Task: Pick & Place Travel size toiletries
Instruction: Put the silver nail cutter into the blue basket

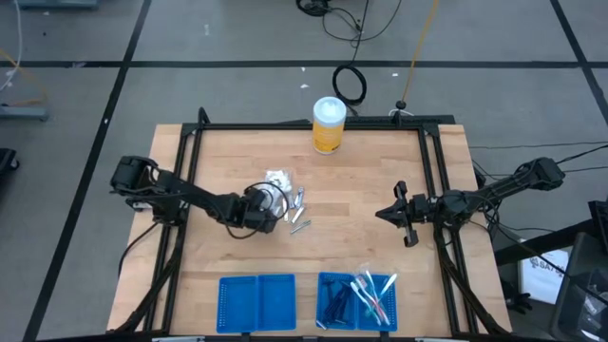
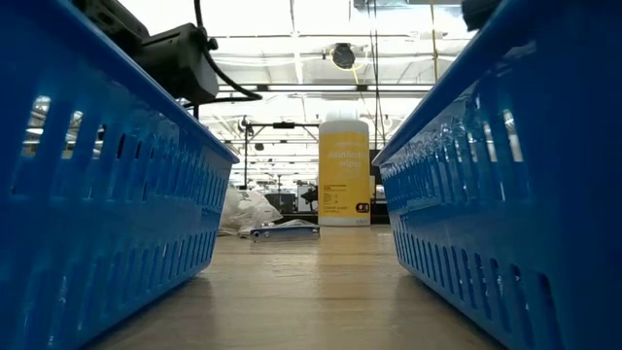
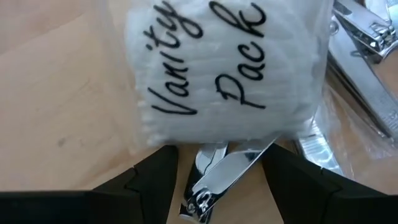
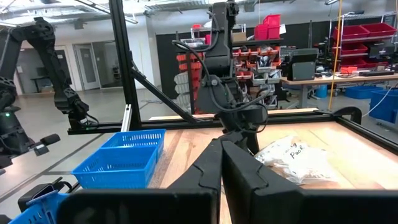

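Partway through, by the look of it. Worktop (image 1: 380, 190) carries two blue trays at the near edge, a yellow canister (image 1: 329, 124) at the far edge, and a small pile of toiletries (image 1: 288, 204) left of centre.

Right tray (image 1: 328, 285) part filled: dark sticks on its left side, pale clear-wrapped brushes (image 1: 372, 293) on its right. Left tray (image 1: 256, 304) shows nothing inside from above. Low view sits between the two tray walls, no contents visible there.

Still to move: the pile, i.e. white packets (image 1: 277, 179) plus silver pieces (image 1: 298, 213) just beside them. Wrist view shows a "Vanity Pack" packet (image 3: 224, 68) of cotton swabs lying over nail clippers (image 3: 214, 180), more clippers (image 3: 367, 56) alongside.

Left hand (image 1: 268, 203) at the pile, fingers (image 3: 149, 180) spread wide either side of the clippers under the packet, nothing gripped yet. Probably lining up on the clippers or the packet; can't tell which.

Right hand (image 1: 405, 215) parked over bare worktop right of centre, well apart from the pile, fingers (image 4: 249, 171) closed together, holding nothing.
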`<action>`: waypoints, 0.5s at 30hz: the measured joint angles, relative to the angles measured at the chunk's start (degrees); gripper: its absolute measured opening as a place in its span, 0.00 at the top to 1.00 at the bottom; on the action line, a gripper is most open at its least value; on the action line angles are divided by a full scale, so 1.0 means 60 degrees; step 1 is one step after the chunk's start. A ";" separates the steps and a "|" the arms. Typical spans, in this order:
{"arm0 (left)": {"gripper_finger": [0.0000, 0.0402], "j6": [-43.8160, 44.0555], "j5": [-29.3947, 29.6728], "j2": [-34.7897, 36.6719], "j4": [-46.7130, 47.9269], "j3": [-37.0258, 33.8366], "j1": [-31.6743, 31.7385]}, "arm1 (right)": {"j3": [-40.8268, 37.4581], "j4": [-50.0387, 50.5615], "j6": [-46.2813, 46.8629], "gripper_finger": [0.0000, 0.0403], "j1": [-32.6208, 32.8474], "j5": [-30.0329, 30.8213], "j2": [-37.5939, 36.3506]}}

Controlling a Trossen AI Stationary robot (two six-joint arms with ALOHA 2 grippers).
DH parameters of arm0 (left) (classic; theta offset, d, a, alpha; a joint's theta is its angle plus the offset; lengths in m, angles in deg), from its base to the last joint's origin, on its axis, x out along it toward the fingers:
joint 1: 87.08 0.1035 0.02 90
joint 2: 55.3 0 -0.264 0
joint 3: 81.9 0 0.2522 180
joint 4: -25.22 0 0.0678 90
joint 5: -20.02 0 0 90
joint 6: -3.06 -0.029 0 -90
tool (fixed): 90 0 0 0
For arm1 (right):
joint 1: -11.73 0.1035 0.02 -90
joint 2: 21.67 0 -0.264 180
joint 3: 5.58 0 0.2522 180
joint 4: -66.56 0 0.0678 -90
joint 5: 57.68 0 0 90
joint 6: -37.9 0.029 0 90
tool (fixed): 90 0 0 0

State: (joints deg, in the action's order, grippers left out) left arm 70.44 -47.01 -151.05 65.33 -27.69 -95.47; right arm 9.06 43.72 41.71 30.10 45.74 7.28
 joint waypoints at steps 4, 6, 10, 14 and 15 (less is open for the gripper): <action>0.49 -0.0167 -0.0092 -0.0025 -0.0015 -0.0004 -0.0019 | -0.0002 0.0000 0.0000 0.99 0.0000 -0.0002 0.0000; 0.57 -0.0161 -0.0104 -0.0039 -0.0045 -0.0004 -0.0058 | -0.0002 0.0003 0.0000 0.99 -0.0001 -0.0001 0.0000; 0.78 -0.0149 -0.0120 -0.0047 -0.0066 -0.0007 -0.0060 | -0.0002 0.0004 0.0000 0.99 0.0000 -0.0002 -0.0002; 0.93 -0.0438 -0.0213 0.0135 -0.0022 -0.0027 -0.0060 | 0.0000 0.0004 0.0000 0.99 0.0000 -0.0001 -0.0002; 0.93 -0.0462 -0.0259 0.0252 0.0028 -0.0052 -0.0060 | -0.0002 0.0000 0.0000 0.99 0.0000 0.0000 -0.0004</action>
State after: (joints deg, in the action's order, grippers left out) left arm 67.66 -48.56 -149.54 65.50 -28.00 -95.83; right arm 9.04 43.72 41.71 30.10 45.74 7.26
